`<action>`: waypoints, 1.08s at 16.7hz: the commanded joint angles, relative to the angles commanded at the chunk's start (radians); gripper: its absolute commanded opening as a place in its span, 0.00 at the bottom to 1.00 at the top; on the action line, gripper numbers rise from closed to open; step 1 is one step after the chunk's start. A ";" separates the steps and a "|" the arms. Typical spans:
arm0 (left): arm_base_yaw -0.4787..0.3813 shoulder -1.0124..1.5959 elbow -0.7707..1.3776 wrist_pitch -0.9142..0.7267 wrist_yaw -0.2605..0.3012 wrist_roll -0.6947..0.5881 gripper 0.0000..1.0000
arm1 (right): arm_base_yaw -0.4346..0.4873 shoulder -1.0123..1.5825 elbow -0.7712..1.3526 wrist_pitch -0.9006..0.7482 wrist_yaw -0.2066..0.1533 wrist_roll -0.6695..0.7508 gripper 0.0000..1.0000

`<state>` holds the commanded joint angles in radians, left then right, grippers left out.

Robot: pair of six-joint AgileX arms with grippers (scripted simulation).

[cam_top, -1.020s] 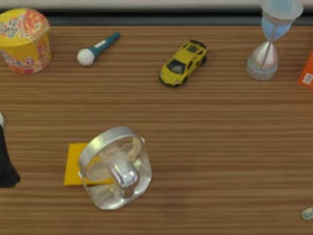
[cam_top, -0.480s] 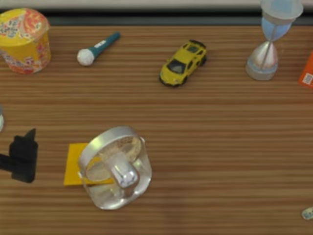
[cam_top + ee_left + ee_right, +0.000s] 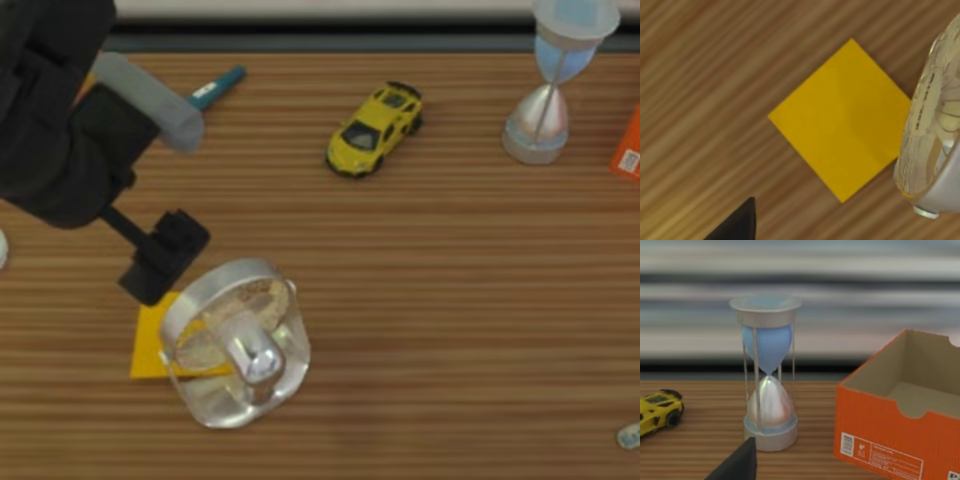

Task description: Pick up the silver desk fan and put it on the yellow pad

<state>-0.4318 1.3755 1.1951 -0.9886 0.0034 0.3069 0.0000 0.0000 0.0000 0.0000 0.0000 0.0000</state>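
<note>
The silver desk fan [image 3: 240,345] stands upright at the front left of the table, ring guard toward the left. The yellow pad [image 3: 148,335] lies flat just left of it, its right part hidden under the guard. The wrist view shows the pad [image 3: 840,120] bare, with the fan [image 3: 935,145] at its edge. My left gripper [image 3: 160,262] hovers open just behind and left of the fan, holding nothing; one fingertip [image 3: 742,222] shows. My right gripper is outside the top view; its fingertip [image 3: 742,462] points at the hourglass.
A yellow toy car [image 3: 375,128] sits at the back middle. A silver-and-blue hourglass [image 3: 545,100] and an orange box [image 3: 628,145] are at the back right. A teal microphone handle [image 3: 215,88] pokes out from under my left arm [image 3: 60,120].
My left arm has swung in from the table's left edge and now reaches over the back left, with its gripper close to the fan. Fan and pad have not moved.
</note>
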 joint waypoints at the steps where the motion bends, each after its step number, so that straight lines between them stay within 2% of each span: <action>1: -0.025 0.086 0.072 -0.059 0.000 0.018 1.00 | 0.000 0.000 0.000 0.000 0.000 0.000 1.00; 5: -0.105 0.349 0.296 -0.251 0.000 0.073 1.00 | 0.000 0.000 0.000 0.000 0.000 0.000 1.00; 8: -0.135 0.443 0.383 -0.330 0.000 0.094 1.00 | 0.000 0.000 0.000 0.000 0.000 0.000 1.00; 15: -0.136 0.454 0.390 -0.336 0.000 0.097 1.00 | 0.000 0.000 0.000 0.000 0.000 0.000 1.00; 18: -0.138 0.460 0.329 -0.271 0.000 0.099 1.00 | 0.000 0.000 0.000 0.000 0.000 0.000 1.00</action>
<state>-0.5697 1.8360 1.5246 -1.2600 0.0032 0.4061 0.0000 0.0000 0.0000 0.0000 0.0000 0.0000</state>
